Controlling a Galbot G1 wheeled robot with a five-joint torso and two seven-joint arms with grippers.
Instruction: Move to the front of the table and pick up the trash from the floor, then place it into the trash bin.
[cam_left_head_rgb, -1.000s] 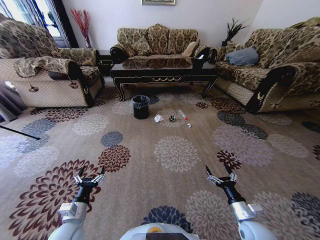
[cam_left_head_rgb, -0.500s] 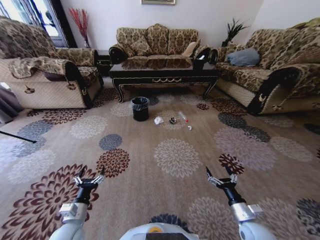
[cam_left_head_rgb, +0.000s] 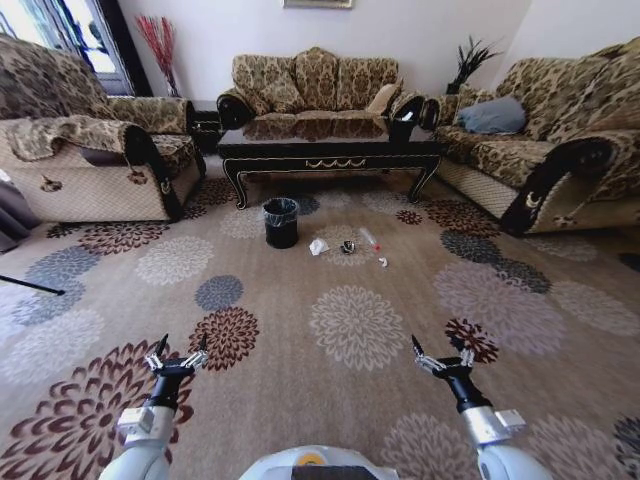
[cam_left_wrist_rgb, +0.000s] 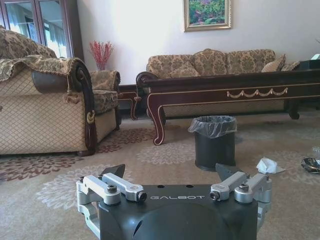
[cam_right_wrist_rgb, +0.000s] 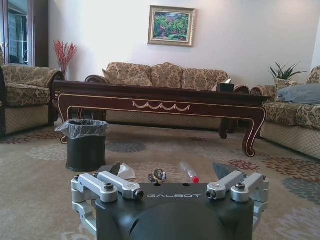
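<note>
Living room with flowered carpet (cam_left_head_rgb: 350, 320); three patterned sofas around the table (cam_left_head_rgb: 330, 148), dark and glossy, gold scroll trim on its front rail, standing well ahead of the robot; same table (cam_right_wrist_rgb: 160, 100) seen across the right wrist view. In front of the table, on the carpet, the trash bin (cam_left_head_rgb: 281, 221), black, round, with a thin bag liner puffed over its rim; upright, just off the table's left front leg; also seen at (cam_left_wrist_rgb: 214, 141). Right of the bin, apart from it, the trash in a loose row on the floor: crumpled white paper (cam_left_head_rgb: 319, 246) nearest the bin, then a small dark roundish piece (cam_left_head_rgb: 347, 247), then a clear plastic bottle with a red cap (cam_left_head_rgb: 369, 238); one more small white scrap (cam_left_head_rgb: 382, 262) a little nearer the robot. Left gripper (cam_left_head_rgb: 176, 354) low at the left, above the carpet, fingers spread wide, holding nothing; right gripper (cam_left_head_rgb: 443, 356) low at the right, likewise spread wide and empty. Both well short of the litter and the bin.
</note>
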